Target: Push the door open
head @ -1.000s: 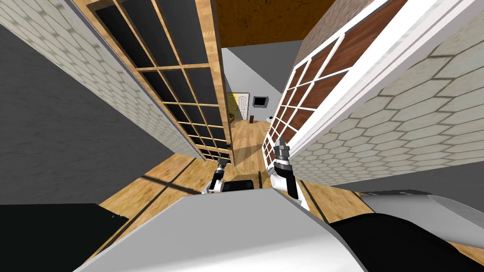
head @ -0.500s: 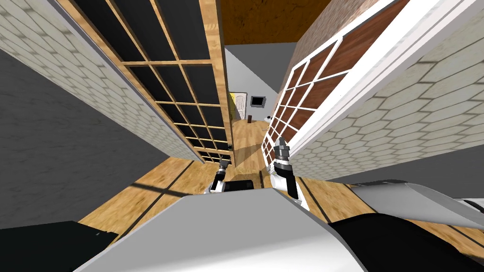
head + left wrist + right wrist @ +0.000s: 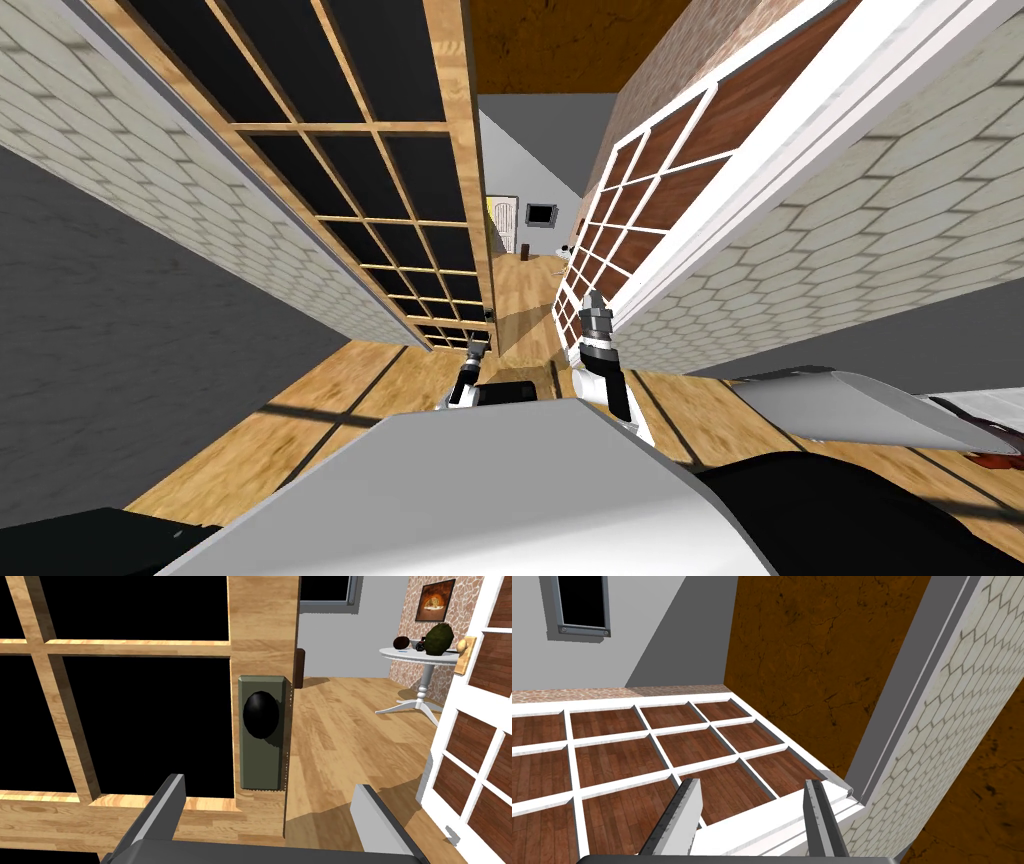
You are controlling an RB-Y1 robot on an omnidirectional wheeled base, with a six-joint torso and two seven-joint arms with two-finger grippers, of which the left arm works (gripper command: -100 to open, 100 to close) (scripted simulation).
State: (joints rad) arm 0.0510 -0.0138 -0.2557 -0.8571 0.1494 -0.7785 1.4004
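Evidently both arms are set for a push, not a grasp. The left end effector (image 3: 267, 786) has its two fingers spread well apart and holds nothing. Just ahead of it, between the fingers, stands the free edge of the wooden door leaf (image 3: 257, 626) with its black panes. The black knob (image 3: 261, 715) sits on a dark green plate (image 3: 262, 771) directly beyond the fingertips. My guess is that the fingers are kept apart because nothing needs turning: this leaf already stands off its frame, so a shove near the knob, far from the hinges, should swing it most easily.

The right end effector (image 3: 751, 783) is likewise spread and empty. It points along the white door leaf (image 3: 637, 746), whose grid frames reddish-brown panels. One finger lies over the leaf's white outer rail; whether it touches I cannot tell. Placed low on that leaf, it looks meant to hold or nudge it aside.

From the head view, the doorway gap runs straight ahead between the two end effectors, with wooden floor (image 3: 525, 290) showing through. Beyond the left fingers, well past the door edge, stands a small round white desk (image 3: 400, 652). Both leaves look partly open, so more travel remains.
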